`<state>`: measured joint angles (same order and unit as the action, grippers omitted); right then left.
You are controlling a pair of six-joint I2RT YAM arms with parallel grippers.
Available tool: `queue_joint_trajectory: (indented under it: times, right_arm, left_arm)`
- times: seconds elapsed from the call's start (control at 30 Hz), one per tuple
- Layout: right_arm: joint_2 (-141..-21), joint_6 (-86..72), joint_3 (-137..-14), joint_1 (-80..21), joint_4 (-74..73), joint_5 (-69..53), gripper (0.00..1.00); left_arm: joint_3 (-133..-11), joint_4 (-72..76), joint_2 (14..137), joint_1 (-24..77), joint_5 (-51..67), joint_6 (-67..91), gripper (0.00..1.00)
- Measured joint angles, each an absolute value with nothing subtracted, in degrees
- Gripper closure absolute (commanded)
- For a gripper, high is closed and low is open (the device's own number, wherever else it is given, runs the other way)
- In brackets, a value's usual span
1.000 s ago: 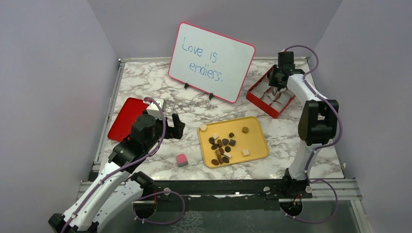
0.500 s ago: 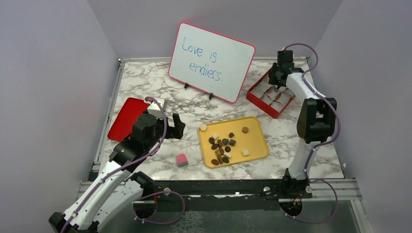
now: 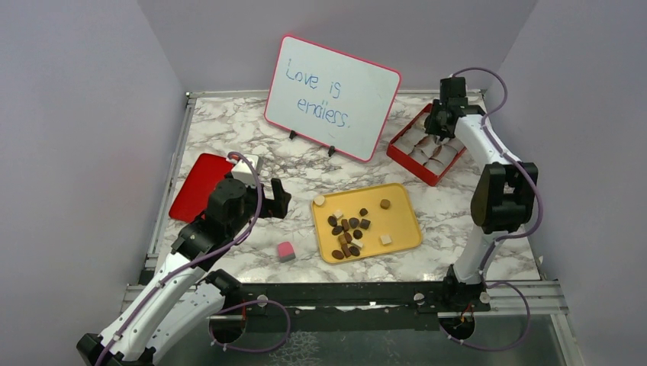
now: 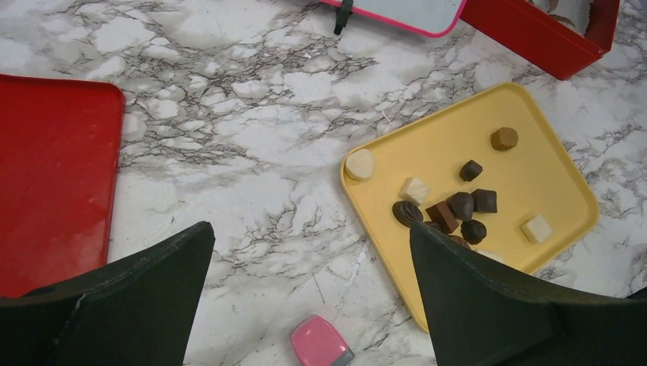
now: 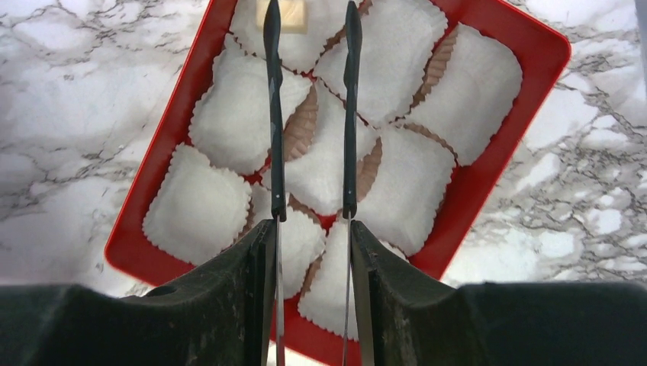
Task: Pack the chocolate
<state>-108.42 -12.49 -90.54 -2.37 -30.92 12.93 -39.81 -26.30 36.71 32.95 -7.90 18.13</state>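
Nearest thing is one pink-and-white cube, sitting on the marble table right under the left gripper, back toward its wrist and between its two fingers. Those fingers are spread wide, holding nothing, hovering off the table.

Out past its right finger is one yellow tray with the chocolate loose on it. From the left wrist cam I count ten pieces in the clear. Six are dark or brown and bunched by that fingertip, and one is a tan round further out. The other three are pale: a round at the tray corner closest to the gripper and two squares. More are tucked behind the finger, and in the top cam that clump is too small for me to count properly.

Off its left finger lies one flat red lid. Straight ahead and further back, one whiteboard stands up reading "Love is endless."

Farthest out, the right gripper hangs over one red box lined with white paper cups; I count nine, three by three. Its two thin fingers run parallel with a narrow gap, not clamped on anything. One cream piece sits in the cup at the fingertips and doesn't span the gap.
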Motion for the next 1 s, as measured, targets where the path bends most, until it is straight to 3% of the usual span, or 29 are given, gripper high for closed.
queue_joint_trajectory:
  times: [0.53, 1.0]
  right_arm:
    - [-86.3, -14.7, -80.9, -5.5, -38.9, 2.5, 0.59]
    - [-77.2, -18.1, -68.8, -22.1, -45.3, 1.4, 0.6]
  left_arm:
    - [-39.6, -26.3, 35.8, 32.9, -7.9, 18.1, 0.01]
    - [-39.6, -26.3, 35.8, 32.9, -7.9, 18.1, 0.01]
